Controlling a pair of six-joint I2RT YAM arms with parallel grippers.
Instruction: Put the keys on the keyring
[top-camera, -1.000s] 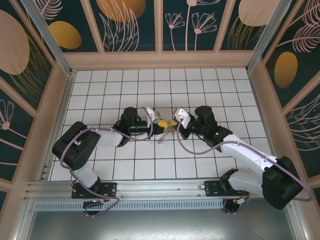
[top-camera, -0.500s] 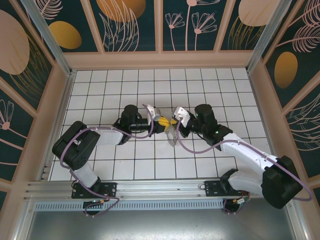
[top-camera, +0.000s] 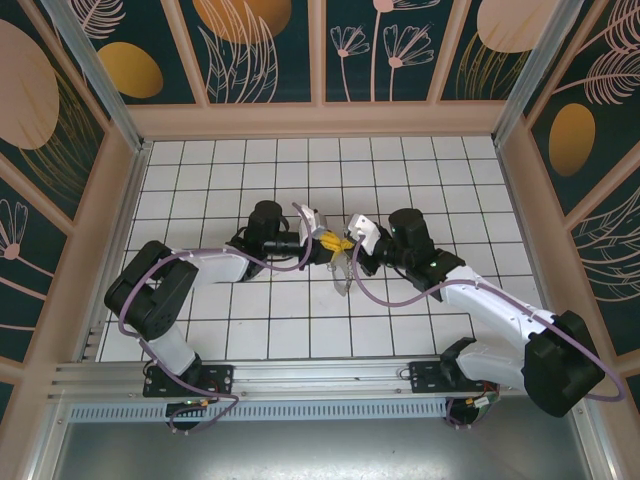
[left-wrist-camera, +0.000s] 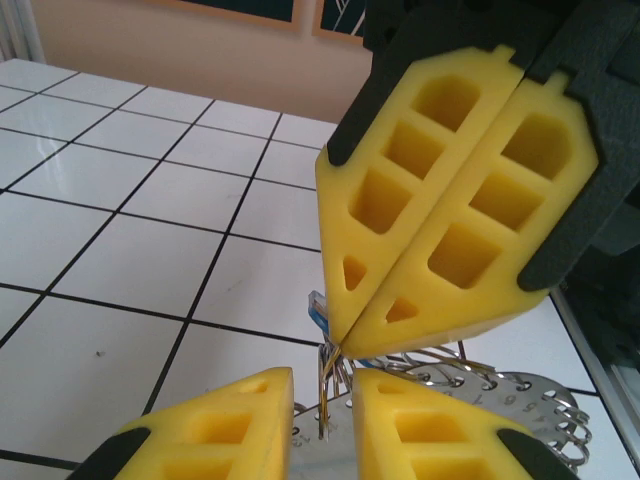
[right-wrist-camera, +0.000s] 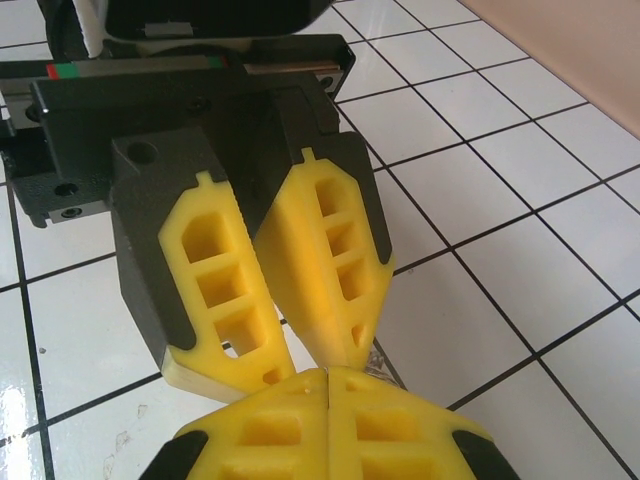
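The right fingers (left-wrist-camera: 430, 220) are clenched on the thin wire of the keyring (left-wrist-camera: 520, 398), which dangles below them at mid-counter (left-wrist-camera: 120, 250), while the left fingers (left-wrist-camera: 225, 420) stand parted, gripping nothing; the loop looks light, springy and slippery, best pinched at its rim.

Bright, even light falls from overhead, leaving only faint, soft shadows on the glossy white counter (top-camera: 400, 330), which throws pale glare in the wrist views. There the closest yellow fingers (left-wrist-camera: 230, 430) look slightly soft; the top view is sharp, its edges mildly bowed
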